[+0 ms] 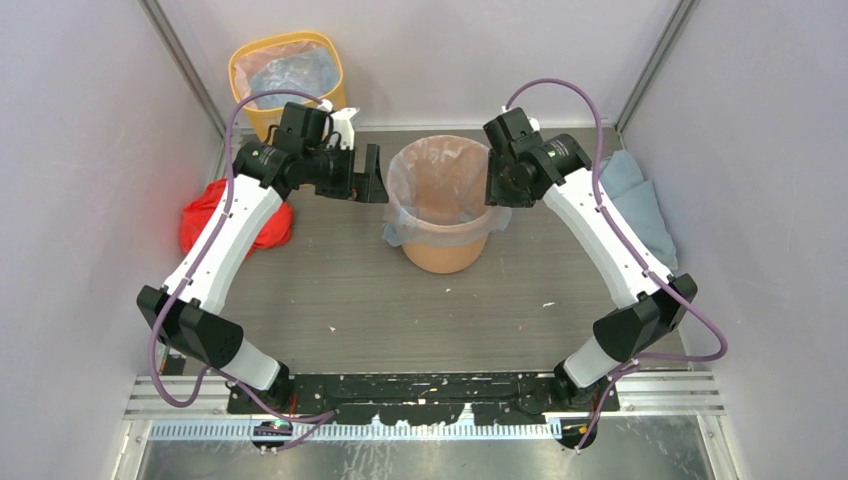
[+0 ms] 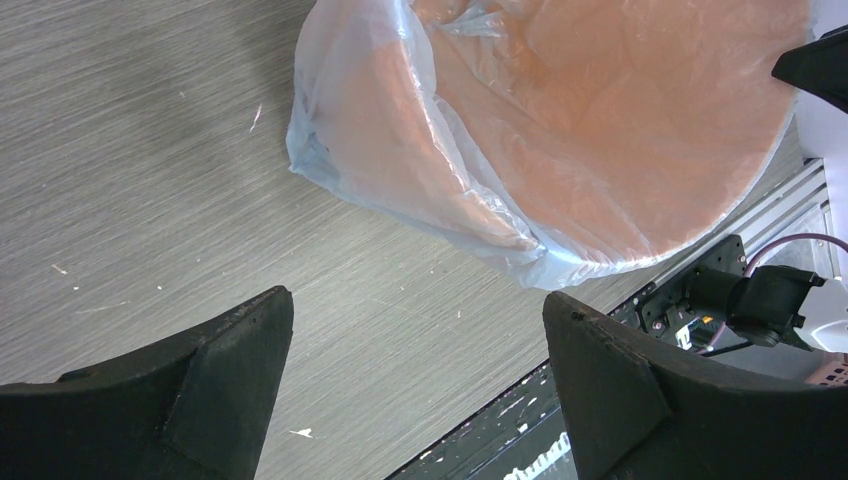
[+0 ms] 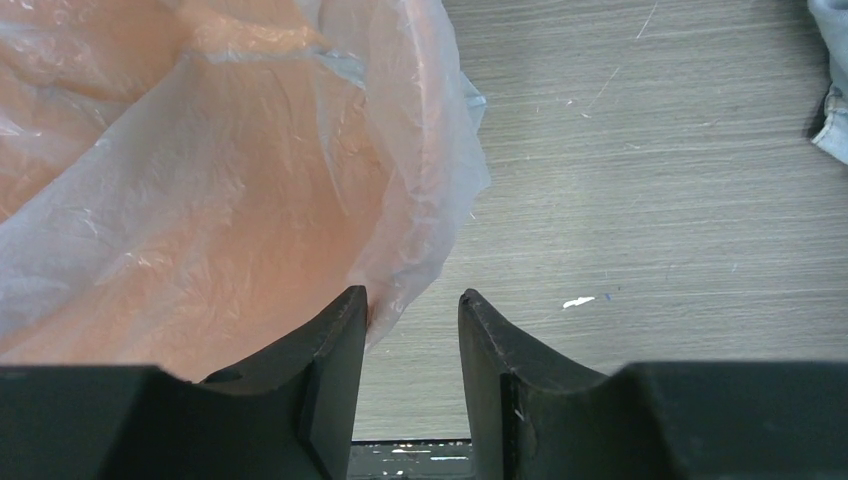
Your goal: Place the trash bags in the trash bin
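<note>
Table: grey woodgrain. Trash bin stands mid-table, between my two arms. Clear trash bag lines it, film folded out over the rim, hem slack on the right.

Left gripper: spread wide, holding nothing, just beside the bin's left rim.

Right gripper: at the right rim, jaws narrowly apart, film brushing one finger, nothing between.

Step, I judge: seating the liner. Next calls for getting the slack hem between my right jaws before pinching.

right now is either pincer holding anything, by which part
Nothing is held: left pincer wide open above the table; right pincer has an empty gap, trash bag edge just outside it.
</note>
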### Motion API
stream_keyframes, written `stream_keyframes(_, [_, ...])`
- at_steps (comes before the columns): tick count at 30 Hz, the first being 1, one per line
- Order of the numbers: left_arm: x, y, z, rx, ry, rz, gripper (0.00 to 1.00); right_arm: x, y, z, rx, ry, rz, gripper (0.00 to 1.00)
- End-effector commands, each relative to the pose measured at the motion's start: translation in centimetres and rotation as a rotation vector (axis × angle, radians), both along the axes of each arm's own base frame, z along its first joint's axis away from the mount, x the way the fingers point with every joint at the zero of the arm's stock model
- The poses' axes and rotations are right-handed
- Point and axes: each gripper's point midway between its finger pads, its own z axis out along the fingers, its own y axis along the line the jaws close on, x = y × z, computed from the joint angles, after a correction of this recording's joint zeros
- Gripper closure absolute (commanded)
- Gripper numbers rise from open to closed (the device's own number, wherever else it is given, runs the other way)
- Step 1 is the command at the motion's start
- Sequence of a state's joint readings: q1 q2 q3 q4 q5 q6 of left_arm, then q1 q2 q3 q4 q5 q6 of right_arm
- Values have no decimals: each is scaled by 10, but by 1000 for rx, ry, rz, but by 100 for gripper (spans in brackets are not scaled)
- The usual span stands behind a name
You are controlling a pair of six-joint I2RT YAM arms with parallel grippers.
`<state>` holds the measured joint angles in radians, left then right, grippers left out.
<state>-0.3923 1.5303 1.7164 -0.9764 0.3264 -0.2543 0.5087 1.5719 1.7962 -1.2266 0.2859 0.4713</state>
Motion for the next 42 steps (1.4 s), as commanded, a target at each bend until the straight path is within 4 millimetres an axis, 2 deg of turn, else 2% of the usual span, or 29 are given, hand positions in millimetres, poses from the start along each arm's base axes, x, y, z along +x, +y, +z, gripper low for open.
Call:
stream_keyframes(1, [1, 0, 31, -41, -98, -11, 5, 5, 3, -5, 5, -13, -11, 57])
stream_keyframes(9, [2, 0, 29, -36, -95, -12, 5, 6, 5, -16, 0, 6, -8, 66])
stream_keyframes(15, [1, 2, 27, -30, -95, -9, 5, 6, 8, -26, -1, 25, -5, 65])
stream_keyframes(18, [2, 2, 26, -28, -94, -8, 5, 7, 8, -26, 3, 22, -7, 57])
stream_keyframes(20, [2, 3, 26, -27, -95, -7, 5, 7, 9, -23, 7, 14, -9, 47])
stream_keyframes(23, [3, 3, 25, -27, -93, -6, 5, 7, 11, -16, 11, 0, -4, 38])
stream_keyframes(26, [3, 3, 24, -28, -91, -4, 5, 5, 18, -11, 7, -4, 10, 34])
stream_keyframes(30, [2, 3, 26, -36, -92, -3, 5, -1, 30, -18, 1, 11, 29, 32])
stream_keyframes(34, [1, 4, 26, -36, -94, -3, 5, -3, 43, -24, 0, 15, 45, 38])
stream_keyframes(36, [0, 4, 26, -35, -94, -3, 5, -1, 46, -28, -7, 23, 47, 45])
stream_keyframes(38, [-1, 6, 27, -33, -97, -2, 5, 1, 47, -30, -11, 23, 47, 61])
stream_keyframes(42, [0, 8, 27, -32, -99, 1, 5, 8, 49, -27, -26, 16, 57, 73])
